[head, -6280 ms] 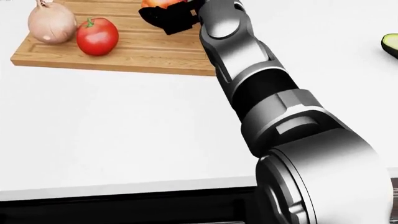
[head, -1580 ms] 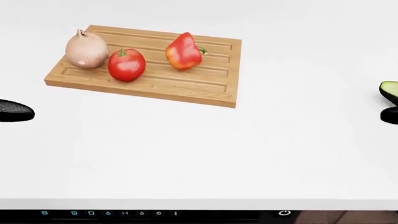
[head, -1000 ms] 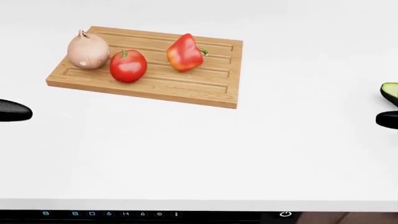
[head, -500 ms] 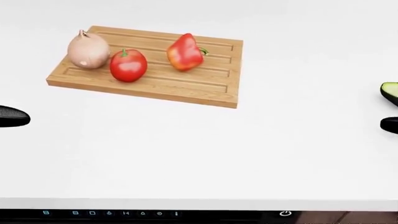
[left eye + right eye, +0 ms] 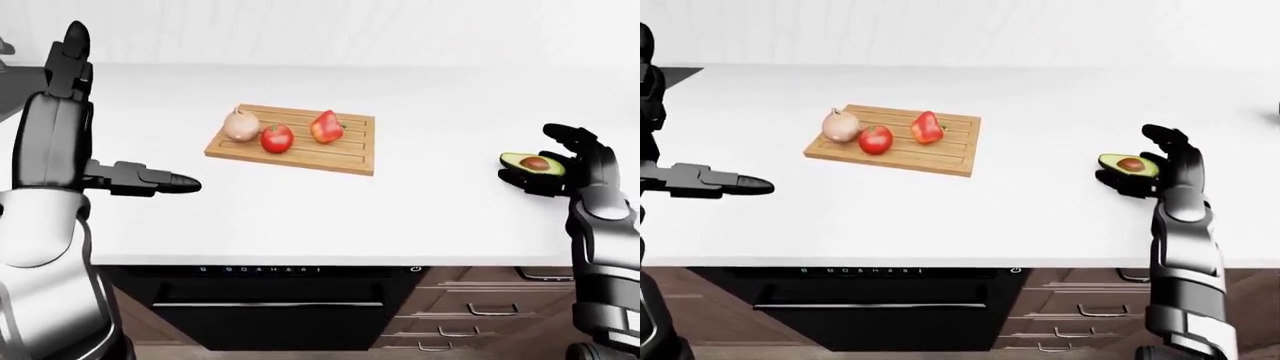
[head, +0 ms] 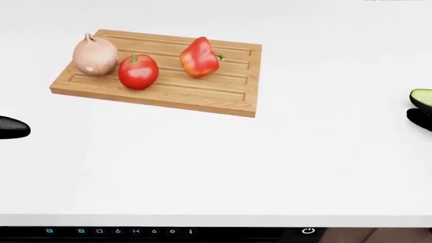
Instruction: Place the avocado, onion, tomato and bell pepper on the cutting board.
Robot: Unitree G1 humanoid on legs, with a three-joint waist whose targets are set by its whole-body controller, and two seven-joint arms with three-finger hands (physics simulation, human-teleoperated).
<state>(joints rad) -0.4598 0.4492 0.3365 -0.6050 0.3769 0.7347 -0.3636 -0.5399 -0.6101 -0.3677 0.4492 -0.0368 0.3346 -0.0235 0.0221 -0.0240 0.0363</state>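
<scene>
The wooden cutting board (image 6: 202,96) lies on the white counter at the upper left of the head view. On it rest the onion (image 6: 94,54), the tomato (image 6: 138,72) and the red bell pepper (image 6: 199,56). The halved avocado (image 5: 1128,164) lies cut side up on the counter far to the right of the board. My right hand (image 5: 1134,157) stands around it, fingers (image 5: 1170,142) above and thumb below, open and not closed on it. My left hand (image 5: 165,182) hovers at the left, below the board, fingers stretched out flat and holding nothing.
The counter's near edge (image 6: 216,220) runs along the bottom of the head view, with a dark appliance control strip (image 6: 135,231) under it. Drawers (image 5: 480,307) sit below the counter at the right. A white wall (image 5: 320,30) closes the top.
The bell pepper, earlier held over the board by my right hand, now lies on it. My right hand has gone right to the avocado, its dark fingertip rising closer in the last half second.
</scene>
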